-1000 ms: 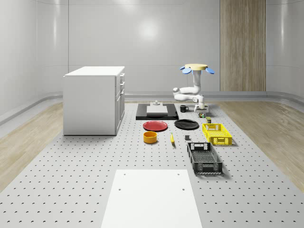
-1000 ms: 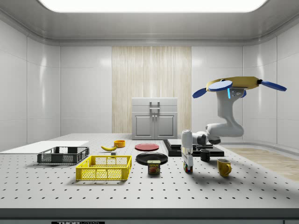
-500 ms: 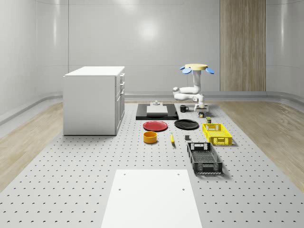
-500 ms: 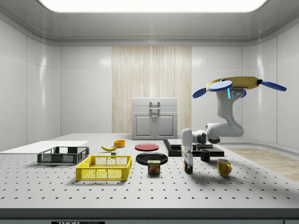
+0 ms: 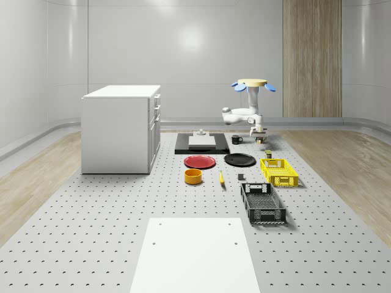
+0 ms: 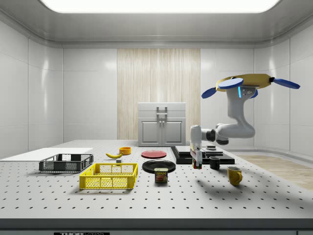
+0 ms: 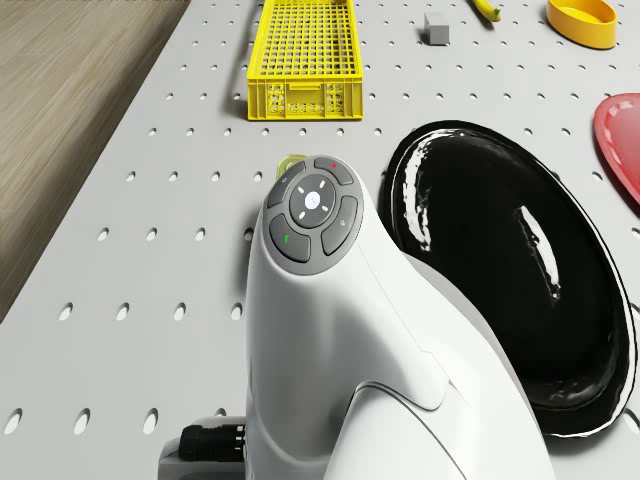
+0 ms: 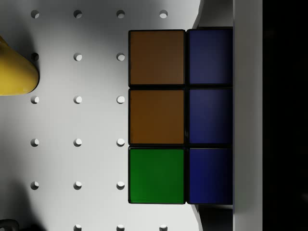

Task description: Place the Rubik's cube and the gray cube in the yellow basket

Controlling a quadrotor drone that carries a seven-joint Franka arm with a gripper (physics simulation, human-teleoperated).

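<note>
Rubik's cube airborne; gray cube nr yellow basket, on table.

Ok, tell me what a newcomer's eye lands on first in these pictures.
First the drone, hovering with blue rotors above the table's far right end in the side view, its white arm bent down. Next the Rubik's cube, held off the table in the gripper above the perforated surface. Then the bright yellow basket, empty, well off toward the side view's left.
</note>
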